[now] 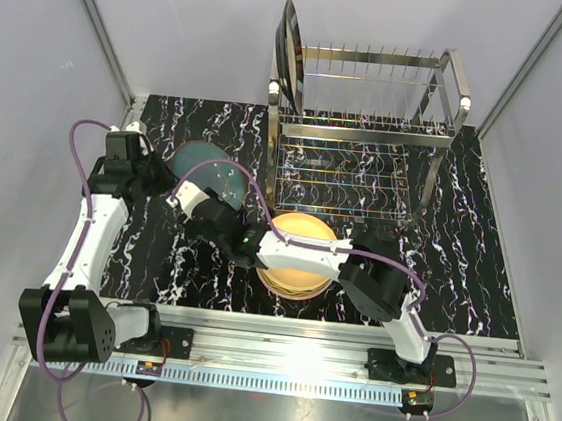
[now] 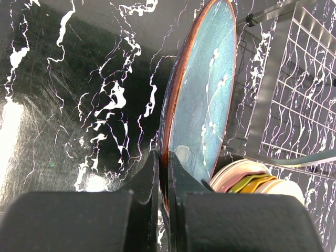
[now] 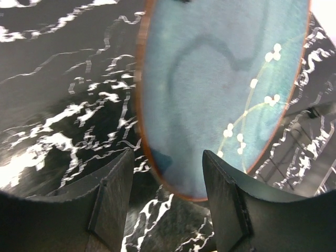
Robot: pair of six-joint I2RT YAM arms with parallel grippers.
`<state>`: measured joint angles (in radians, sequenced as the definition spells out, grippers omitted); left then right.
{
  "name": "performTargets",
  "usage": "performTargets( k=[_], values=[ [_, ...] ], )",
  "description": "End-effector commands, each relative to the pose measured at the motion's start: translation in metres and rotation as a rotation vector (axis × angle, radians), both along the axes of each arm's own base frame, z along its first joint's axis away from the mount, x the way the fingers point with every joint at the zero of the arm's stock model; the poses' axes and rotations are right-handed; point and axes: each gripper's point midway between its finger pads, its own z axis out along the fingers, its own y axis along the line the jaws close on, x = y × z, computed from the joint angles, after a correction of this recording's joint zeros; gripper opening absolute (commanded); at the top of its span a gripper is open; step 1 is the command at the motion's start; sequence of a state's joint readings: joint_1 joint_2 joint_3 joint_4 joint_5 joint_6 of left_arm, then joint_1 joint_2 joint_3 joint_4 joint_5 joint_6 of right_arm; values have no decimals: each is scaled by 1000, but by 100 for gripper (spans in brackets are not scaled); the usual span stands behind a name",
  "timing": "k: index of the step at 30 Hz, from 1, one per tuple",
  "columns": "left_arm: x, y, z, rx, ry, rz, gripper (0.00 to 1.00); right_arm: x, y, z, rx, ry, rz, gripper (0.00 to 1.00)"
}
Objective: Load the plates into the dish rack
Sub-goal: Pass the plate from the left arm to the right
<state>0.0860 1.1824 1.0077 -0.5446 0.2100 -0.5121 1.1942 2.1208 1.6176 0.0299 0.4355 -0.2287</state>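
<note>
A pale blue plate with a sprig pattern and brown rim (image 1: 205, 167) is held tilted over the mat, left of the dish rack (image 1: 370, 129). My left gripper (image 1: 168, 170) is shut on its rim, as the left wrist view shows (image 2: 164, 163) with the plate (image 2: 202, 94) running away from the jaws. My right gripper (image 1: 184, 196) is open; in the right wrist view (image 3: 168, 163) its fingers stand either side of the plate's lower edge (image 3: 220, 79) without touching it. A dark plate (image 1: 289, 56) stands in the rack's left end. A stack of plates (image 1: 296, 257), cream-yellow on top, lies under the right arm.
The chrome rack's lower wire tier (image 2: 294, 105) is close to the right of the blue plate. The stack (image 2: 252, 181) shows pink, green and orange rims. Grey walls enclose the black marbled mat (image 1: 478, 251); a metal rail runs along the near edge.
</note>
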Motion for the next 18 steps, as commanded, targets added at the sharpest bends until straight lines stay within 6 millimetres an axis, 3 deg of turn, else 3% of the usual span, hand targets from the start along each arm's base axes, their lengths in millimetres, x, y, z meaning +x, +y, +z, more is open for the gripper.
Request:
performTargets(
  k=[1,7,12,18],
  values=[
    [22,-13,78,-37,-281,-60,0,23,3,27,83,-73,-77,61],
    [21,-16,79,-47,-284,-71,0,39,-3,34,69,-176,-149,59],
    [22,-17,79,-55,-284,-77,0,44,-1,28,38,-202,-158,59],
    [22,-21,79,-67,-290,-95,0,47,-6,32,46,-230,-188,45]
  ],
)
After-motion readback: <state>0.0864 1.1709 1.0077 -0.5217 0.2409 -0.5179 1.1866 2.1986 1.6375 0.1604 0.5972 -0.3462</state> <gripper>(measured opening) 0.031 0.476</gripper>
